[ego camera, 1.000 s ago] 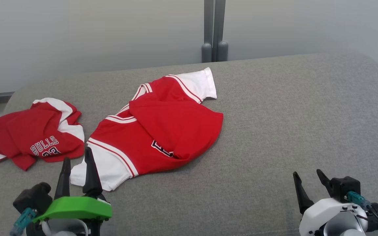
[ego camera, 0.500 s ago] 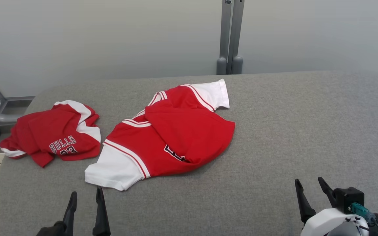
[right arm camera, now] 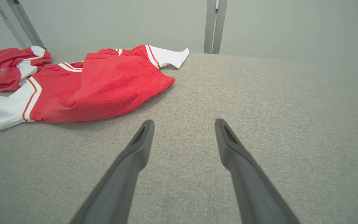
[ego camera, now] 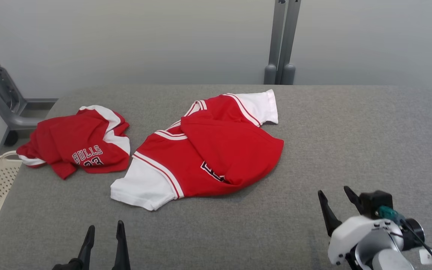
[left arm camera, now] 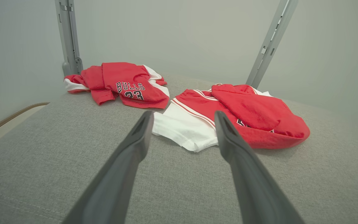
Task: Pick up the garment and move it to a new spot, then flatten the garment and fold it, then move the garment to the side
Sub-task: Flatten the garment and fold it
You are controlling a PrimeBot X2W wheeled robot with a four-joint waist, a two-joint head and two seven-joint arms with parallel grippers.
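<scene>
Beyond left gripper (ego camera: 105, 225), central garment (ego camera: 216, 157)

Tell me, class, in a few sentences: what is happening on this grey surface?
A two-armed robot faces a grey padded surface with two red-and-white shirts on it. The larger shirt lies loosely folded over in the middle; a crumpled shirt printed BULLS lies toward the robot's left. The left pincer and right pincer are open and empty near the front edge, touching neither shirt.
</scene>
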